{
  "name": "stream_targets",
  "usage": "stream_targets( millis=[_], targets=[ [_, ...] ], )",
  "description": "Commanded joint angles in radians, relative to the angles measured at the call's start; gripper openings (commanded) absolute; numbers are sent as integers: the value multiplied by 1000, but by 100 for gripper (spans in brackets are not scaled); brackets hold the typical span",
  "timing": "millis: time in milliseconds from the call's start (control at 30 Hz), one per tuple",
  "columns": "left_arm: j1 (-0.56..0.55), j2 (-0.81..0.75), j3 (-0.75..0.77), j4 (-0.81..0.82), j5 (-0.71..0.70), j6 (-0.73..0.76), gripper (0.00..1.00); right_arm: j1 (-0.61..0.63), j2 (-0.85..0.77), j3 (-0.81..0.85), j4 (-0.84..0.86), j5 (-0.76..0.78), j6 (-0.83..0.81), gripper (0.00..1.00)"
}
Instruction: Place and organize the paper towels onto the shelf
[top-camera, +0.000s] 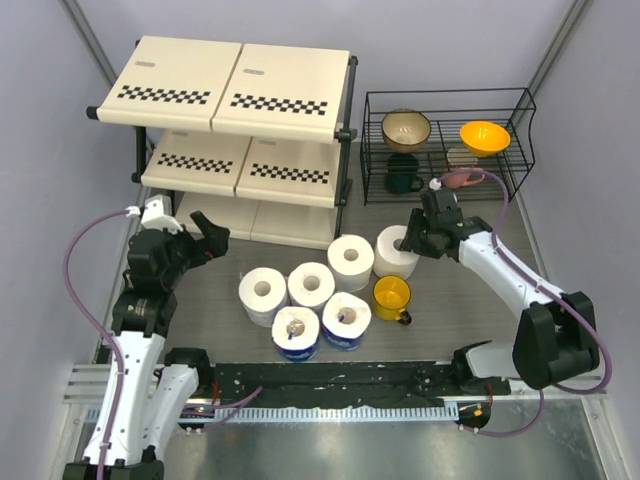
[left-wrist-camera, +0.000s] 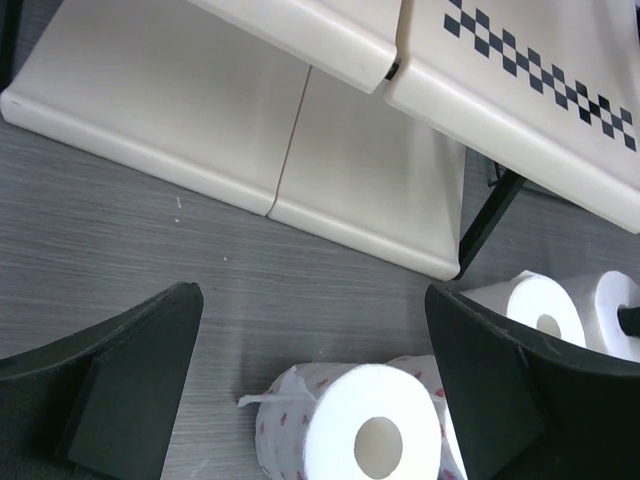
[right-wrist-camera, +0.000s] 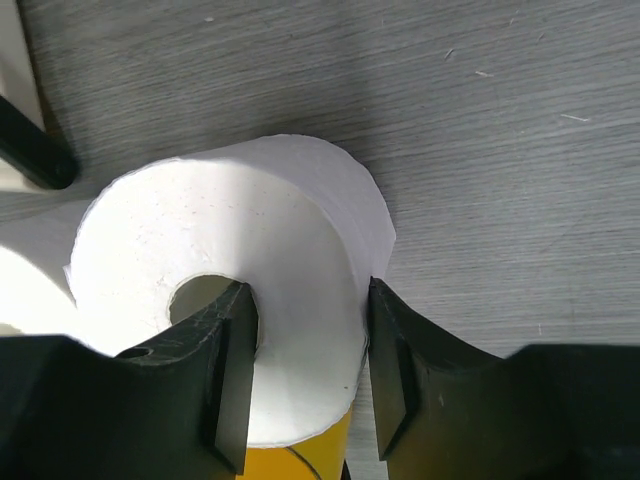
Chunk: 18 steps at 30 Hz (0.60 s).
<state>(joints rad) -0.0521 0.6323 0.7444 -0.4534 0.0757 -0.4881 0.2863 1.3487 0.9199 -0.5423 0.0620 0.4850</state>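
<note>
From above: six paper towels (top-camera: 311, 284) stand on end before the shelf (top-camera: 240, 100), cores skyward. The right gripper (top-camera: 407, 240) is clamped on the rightmost roll (top-camera: 390, 264).

Left wrist: the left gripper (left-wrist-camera: 312, 330) gapes wide above the table (left-wrist-camera: 100, 240).

Right wrist: the fingers (right-wrist-camera: 235, 380) straddle the roll's wall, one inside the core.

The left hand (left-wrist-camera: 312, 305) hangs with its two black fingers (left-wrist-camera: 120, 380) spread wide over the grey wood-grain counter (left-wrist-camera: 110, 240). Between them stands an upright white paper roll with a pink-speckled side (left-wrist-camera: 345, 425), its hollow core facing up. Beyond it, the lowest board of the cream plastic shelf (left-wrist-camera: 190, 110) rests on the counter. A black-and-white checkered strip (left-wrist-camera: 540, 70) and a black tube leg (left-wrist-camera: 490, 222) show at the right. Two more white rolls (left-wrist-camera: 545, 305) peek past the right finger.
</note>
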Motion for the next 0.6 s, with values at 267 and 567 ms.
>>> stream_targets(
  millis=[267, 567],
  targets=[
    [-206, 98, 93, 119, 43, -113, 99, -3, -305, 140, -57, 87, 26, 11],
    [-753, 305, 153, 171, -442, -99, 100, -4, -349, 151, -94, 142, 24, 11]
  ],
)
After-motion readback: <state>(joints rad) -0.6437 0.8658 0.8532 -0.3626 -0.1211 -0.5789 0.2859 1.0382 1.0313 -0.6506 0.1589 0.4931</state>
